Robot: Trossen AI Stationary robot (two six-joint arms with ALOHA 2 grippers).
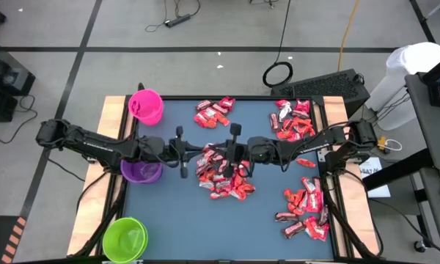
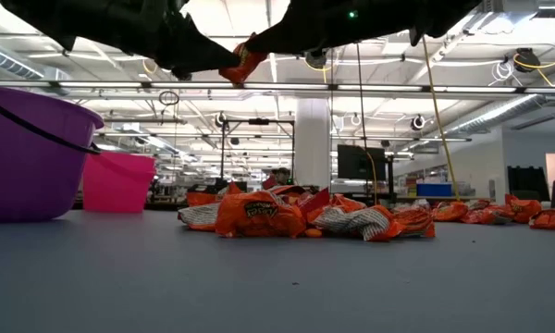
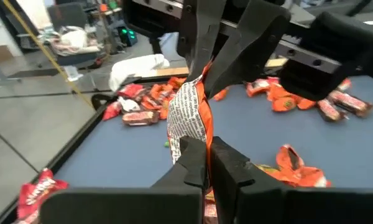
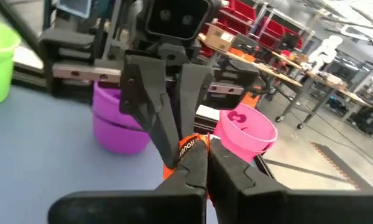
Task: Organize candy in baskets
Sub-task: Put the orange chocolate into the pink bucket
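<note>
From above, the two dark arms meet over the middle of the blue-grey table top (image 1: 169,213), the left gripper (image 1: 205,152) and right gripper (image 1: 218,152) tip to tip above the central heap of shiny red-orange wrapped candy (image 1: 224,180). Only the wrist views make the grip plain. In the left wrist view, the left gripper (image 3: 206,163) is clamped on the lower end of one orange-and-white wrapped piece (image 3: 189,115), with the right arm's fingers (image 3: 202,43) pinching its upper end. The right wrist view shows the right gripper (image 4: 206,163) closed on the same piece, with orange wrapper showing between the tips.

The low view shows what the others do not: the piece (image 2: 243,63) hangs clear of the table, well above the heap (image 2: 259,215).

The overhead view takes in all three round plastic tubs: the bright pink one (image 1: 146,105) at the far left corner, the purple one (image 1: 141,171) under the left arm, the lime green one (image 1: 125,239) at the near left corner. More candy lies in clusters at the far edge (image 1: 214,112) and along the right side (image 1: 306,205).

The held wrapper bears fine dark print on white, too small to read. White lettering on the orange shows in the right wrist view, but I cannot make out the word.
</note>
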